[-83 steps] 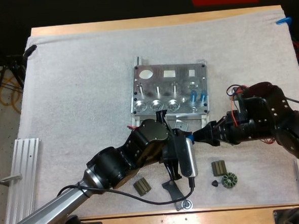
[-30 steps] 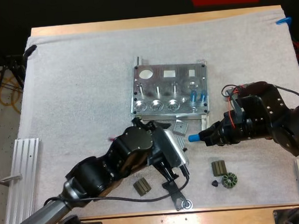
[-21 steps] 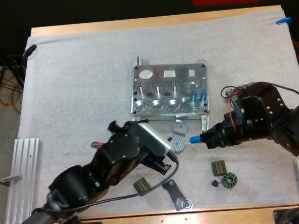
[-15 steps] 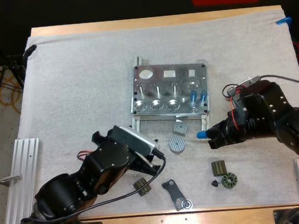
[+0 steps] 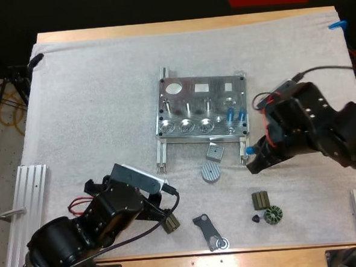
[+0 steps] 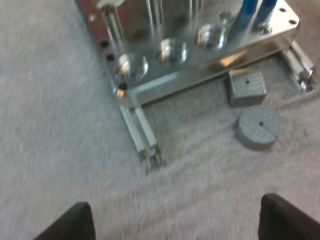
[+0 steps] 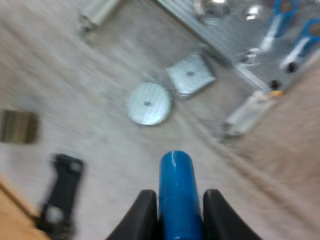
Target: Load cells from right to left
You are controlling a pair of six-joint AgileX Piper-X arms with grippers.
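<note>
Shiny metal fixture (image 5: 202,108); rough cloth mat (image 5: 91,102); glossy blue cylinder (image 7: 177,195).

My two arms are glossy black with silver metal links, built from rounded, bulbous housings that catch the light. The left arm (image 5: 69,234) and right arm (image 5: 322,124) look alike; each ends in jaws of plain black fingers (image 6: 72,225).

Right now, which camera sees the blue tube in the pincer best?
The right wrist view: the blue tube sits big in the right pincer. The high view catches just its tip. The left wrist view looks at the fixture.
</note>
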